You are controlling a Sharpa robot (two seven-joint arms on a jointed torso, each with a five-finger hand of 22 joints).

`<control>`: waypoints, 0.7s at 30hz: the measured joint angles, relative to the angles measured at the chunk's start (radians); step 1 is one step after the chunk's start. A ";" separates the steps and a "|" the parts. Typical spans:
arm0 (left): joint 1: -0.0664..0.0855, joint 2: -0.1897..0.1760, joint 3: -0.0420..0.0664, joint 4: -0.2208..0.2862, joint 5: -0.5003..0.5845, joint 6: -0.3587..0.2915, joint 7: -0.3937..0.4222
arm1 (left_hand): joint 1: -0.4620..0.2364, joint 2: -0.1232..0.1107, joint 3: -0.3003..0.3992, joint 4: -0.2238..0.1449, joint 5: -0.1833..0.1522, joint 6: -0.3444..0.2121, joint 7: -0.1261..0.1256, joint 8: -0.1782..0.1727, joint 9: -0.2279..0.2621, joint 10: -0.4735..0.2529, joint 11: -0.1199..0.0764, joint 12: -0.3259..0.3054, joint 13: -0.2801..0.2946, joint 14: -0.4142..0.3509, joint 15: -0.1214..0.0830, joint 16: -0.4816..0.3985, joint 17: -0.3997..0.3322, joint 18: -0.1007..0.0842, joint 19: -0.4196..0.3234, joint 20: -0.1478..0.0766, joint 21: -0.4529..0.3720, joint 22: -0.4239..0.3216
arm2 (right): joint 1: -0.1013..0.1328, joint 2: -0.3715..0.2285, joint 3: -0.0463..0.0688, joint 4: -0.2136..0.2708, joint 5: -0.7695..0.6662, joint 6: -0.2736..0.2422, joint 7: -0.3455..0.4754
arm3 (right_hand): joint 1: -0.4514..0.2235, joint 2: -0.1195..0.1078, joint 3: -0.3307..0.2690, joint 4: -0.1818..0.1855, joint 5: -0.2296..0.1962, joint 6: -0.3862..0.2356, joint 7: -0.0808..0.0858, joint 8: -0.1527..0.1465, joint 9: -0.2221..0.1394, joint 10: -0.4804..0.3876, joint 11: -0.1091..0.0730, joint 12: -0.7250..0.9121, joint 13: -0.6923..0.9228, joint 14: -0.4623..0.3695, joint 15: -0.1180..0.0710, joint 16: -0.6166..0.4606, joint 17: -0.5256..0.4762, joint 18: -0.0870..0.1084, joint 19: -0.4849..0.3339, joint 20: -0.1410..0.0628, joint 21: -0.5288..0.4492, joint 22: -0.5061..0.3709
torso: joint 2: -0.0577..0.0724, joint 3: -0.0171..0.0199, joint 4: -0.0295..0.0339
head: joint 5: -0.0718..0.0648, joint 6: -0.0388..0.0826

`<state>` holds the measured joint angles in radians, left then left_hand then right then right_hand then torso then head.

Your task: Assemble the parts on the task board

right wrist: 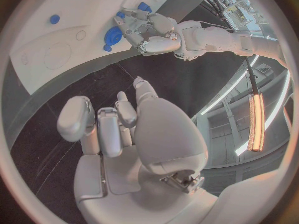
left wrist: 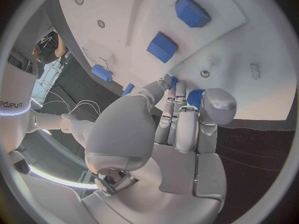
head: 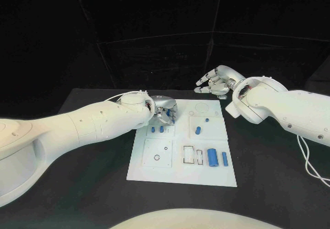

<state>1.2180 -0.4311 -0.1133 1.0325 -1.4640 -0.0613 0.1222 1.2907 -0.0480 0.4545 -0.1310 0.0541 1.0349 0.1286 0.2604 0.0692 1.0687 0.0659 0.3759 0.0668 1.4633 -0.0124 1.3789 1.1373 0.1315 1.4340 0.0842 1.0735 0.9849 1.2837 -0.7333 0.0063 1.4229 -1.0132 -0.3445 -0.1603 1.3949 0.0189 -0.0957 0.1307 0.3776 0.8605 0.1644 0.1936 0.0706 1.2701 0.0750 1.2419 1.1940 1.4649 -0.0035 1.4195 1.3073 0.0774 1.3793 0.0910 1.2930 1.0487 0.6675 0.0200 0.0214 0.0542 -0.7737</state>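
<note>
The white task board point(head: 180, 164) lies mid-table. My left hand point(head: 162, 112) rests over its far-left corner, fingers curled, pinching a small blue part point(left wrist: 194, 97) between thumb and fingers just above the board point(left wrist: 249, 30); the same blue part point(right wrist: 113, 35) shows under the left hand point(right wrist: 151, 33) in the right wrist view. Two blue blocks point(head: 157, 129) lie just in front of that hand. Blue cylinders point(head: 212, 155) lie at the near right, with others point(head: 197, 130) mid-board. My right hand point(head: 219, 81) hovers past the far-right corner, fingers loosely apart and holding nothing point(right wrist: 115, 129).
Black table point(head: 82, 191) surrounds the board on all sides. Outlined slots point(head: 189, 153) and small round holes point(head: 157, 157) mark the board's near half. A cable point(head: 306, 152) hangs along my right arm.
</note>
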 measured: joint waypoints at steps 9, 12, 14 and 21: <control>-0.002 -0.005 -0.001 0.003 -0.002 -0.025 0.007 | 0.005 0.013 0.018 -0.018 0.000 0.017 0.003 -0.007 0.000 0.021 -0.003 -0.016 0.000 0.004 -0.004 0.000 -0.001 0.000 0.003 -0.003 0.007 0.012 | 0.000 0.001 0.000 0.000 0.000 0.001 0.000 | 0.005 0.005 0.000 0.000 0.004 0.000 0.000 0.000 0.000 0.000 0.000 0.000 0.002 0.000 0.000 0.000 0.000 0.000 0.000 0.000 0.000 0.000 | 0.000 -0.0001 0.0000 | -0.002 0.002; -0.002 -0.011 -0.001 0.011 -0.003 -0.036 0.010 | 0.005 0.013 0.022 -0.022 0.000 0.018 0.003 -0.012 0.000 0.021 -0.003 -0.024 0.000 0.004 -0.004 0.000 -0.002 0.000 0.003 -0.003 0.007 0.014 | 0.000 0.001 0.000 0.000 0.000 0.001 0.000 | 0.005 0.005 0.000 0.000 0.004 0.000 0.000 0.000 0.000 0.000 0.000 0.000 0.002 0.000 0.000 0.000 0.000 0.000 0.000 0.000 0.000 0.000 | 0.000 -0.0003 0.0000 | -0.002 0.004; -0.003 -0.018 -0.001 0.019 -0.003 -0.042 0.011 | 0.005 0.013 0.022 -0.023 -0.001 0.018 0.003 -0.013 0.000 0.021 -0.003 -0.025 0.000 0.004 -0.004 0.000 -0.003 0.000 0.003 -0.003 0.007 0.014 | 0.000 0.001 0.000 -0.001 0.000 0.001 0.001 | 0.005 0.005 0.000 0.000 0.004 0.000 0.000 0.000 0.000 0.000 0.000 0.000 0.002 0.000 0.000 0.000 0.000 0.000 0.000 0.000 0.000 0.000 | 0.000 -0.0004 0.0000 | -0.003 0.005; -0.003 -0.051 0.015 0.060 -0.002 -0.067 0.013 | 0.005 0.013 0.028 -0.028 -0.001 0.018 0.003 -0.023 0.000 0.025 0.000 -0.035 0.000 0.004 -0.004 0.000 -0.003 0.000 0.003 -0.003 0.012 0.016 | 0.000 0.001 0.000 -0.002 0.000 0.001 0.001 | 0.005 0.005 0.000 0.000 0.004 0.000 0.000 0.000 0.000 0.000 0.000 0.000 0.002 0.000 0.000 0.000 0.000 0.000 0.000 0.000 0.000 0.000 | -0.001 -0.0004 0.0012 | -0.003 0.007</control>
<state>1.2149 -0.4820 -0.0988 1.0922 -1.4665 -0.1279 0.1354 1.2957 -0.0353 0.4823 -0.1591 0.0535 1.0526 0.1320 0.2373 0.0693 1.0937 0.0661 0.3406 0.0666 1.4670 -0.0161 1.3788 1.1342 0.1316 1.4373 0.0808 1.0854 1.0014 1.2837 -0.7318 0.0064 1.4213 -1.0131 -0.3430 -0.1594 1.4002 0.0242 -0.0957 0.1307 0.3813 0.8605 0.1644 0.1936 0.0706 1.2701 0.0750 1.2419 1.1957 1.4649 -0.0035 1.4195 1.3073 0.0775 1.3793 0.0910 1.2930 1.0488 0.6668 0.0197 0.0226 0.0509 -0.7666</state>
